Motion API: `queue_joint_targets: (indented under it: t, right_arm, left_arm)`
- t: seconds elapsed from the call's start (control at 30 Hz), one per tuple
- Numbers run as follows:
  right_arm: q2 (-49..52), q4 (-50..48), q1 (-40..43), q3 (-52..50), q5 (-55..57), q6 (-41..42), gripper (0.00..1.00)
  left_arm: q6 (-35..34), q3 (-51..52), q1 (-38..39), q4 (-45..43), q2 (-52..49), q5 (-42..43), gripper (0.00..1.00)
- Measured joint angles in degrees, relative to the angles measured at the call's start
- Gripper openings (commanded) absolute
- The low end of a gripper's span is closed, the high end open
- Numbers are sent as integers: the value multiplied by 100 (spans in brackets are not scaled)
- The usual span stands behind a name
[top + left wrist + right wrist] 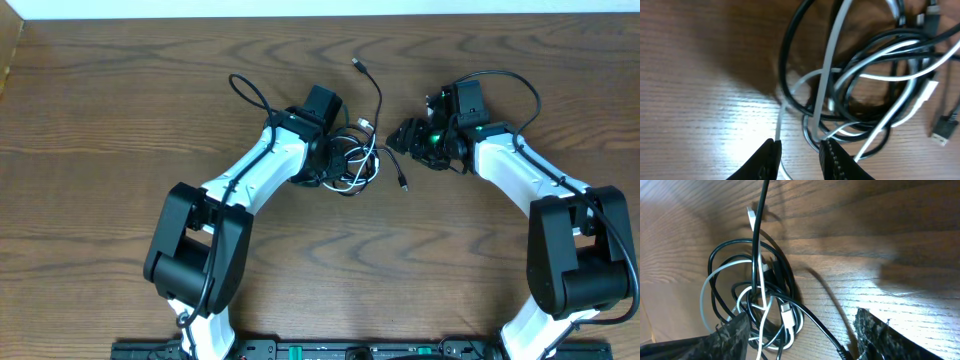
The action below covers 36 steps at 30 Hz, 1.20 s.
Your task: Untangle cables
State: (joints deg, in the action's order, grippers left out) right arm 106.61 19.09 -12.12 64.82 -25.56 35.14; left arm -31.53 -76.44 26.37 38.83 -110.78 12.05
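1. Left gripper [799,150] sits low over the brown wood-grain table [700,100], jaws a narrow gap apart and not clamped. A thin white strand [778,125] runs into that gap, close against one finger.
2. Knotted bundle of thin black and white cables [355,160] lies mid-table between both grippers, right at the left one's fingertips.
3. Right gripper [801,317] has jaws wide apart, empty, just beside the bundle on its other side.
4. One long black cable [381,100] trails from the knot toward the far edge, its small plug end [357,63] free. It is probably the easiest to draw out.
5. Step in hand, as a judgement: left pins the knot, right pulls one cord.
6. To do it well, left should close on a single strand only and hold low. Right should take the black cable near the knot, not at the plug, pull slowly along its run, and stop if loops tighten.
7. Nothing is separated yet; the task looks barely begun.
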Motion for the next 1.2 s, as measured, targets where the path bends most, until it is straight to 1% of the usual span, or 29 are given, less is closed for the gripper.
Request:
queue_joint_targets:
  t: [0.07,0.17,0.3,0.53,0.6,0.63,0.7,0.83,1.0,1.1,1.2]
  right_arm:
    - [0,0,0,0,-4,-13,65]
    - [0,2,0,0,-13,-28,65]
    - [0,13,0,0,-17,-48,65]
    - [0,13,-2,0,-17,-85,67]
    - [0,13,-2,0,-17,-125,68]
    - [0,13,-2,0,-17,-131,68]
    - [0,13,-2,0,-17,-149,69]
    - [0,17,-24,0,-17,-181,69]
    - [0,-33,-184,0,-22,-284,64]
    - [0,-168,-225,0,-120,-343,64]
    - [0,-426,-238,0,-341,-422,64]
  left_arm:
    - [0,2,0,85,-44,-94,31]
    - [-9,0,0,337,-70,-323,41]
    - [-17,2,0,507,-72,-538,42]
    - [-133,7,0,280,-111,-603,41]
    - [-155,9,0,205,-223,-605,24]
    - [-181,11,0,184,-299,-605,8]
    - [-173,20,0,157,-483,-608,7]
    - [-173,24,-2,-61,-483,-605,7]
    - [-170,37,-2,-258,-354,-621,7]
    - [-168,101,0,-275,184,-627,7]
    - [-168,98,24,-330,1200,-643,7]
